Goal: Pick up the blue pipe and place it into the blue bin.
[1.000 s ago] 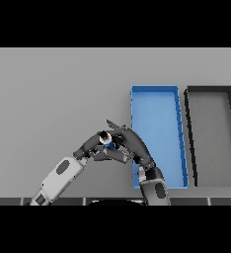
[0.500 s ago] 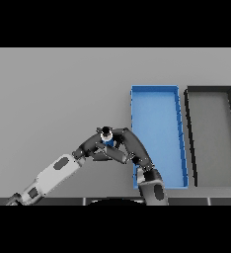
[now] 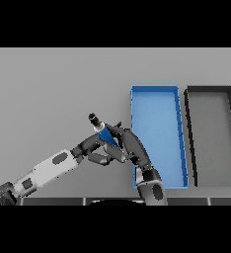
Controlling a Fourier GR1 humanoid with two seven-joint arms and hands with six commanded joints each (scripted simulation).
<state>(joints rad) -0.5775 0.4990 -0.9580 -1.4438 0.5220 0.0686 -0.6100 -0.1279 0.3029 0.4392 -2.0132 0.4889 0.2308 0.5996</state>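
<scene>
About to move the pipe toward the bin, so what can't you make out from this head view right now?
- Blue pipe: lower part hidden by both hands; only the dark tip and a blue stretch show.
- Which hand bears it: left hand and right hand overlap, so I cannot tell.
- Blue bin: near left corner hidden behind the right forearm.

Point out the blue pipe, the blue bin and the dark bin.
blue pipe [image 3: 105, 134]: head view, on its blue middle section between the two hands.
blue bin [image 3: 157, 128]: head view, on its bare floor.
dark bin [image 3: 213, 138]: head view, on its bare floor.
</scene>
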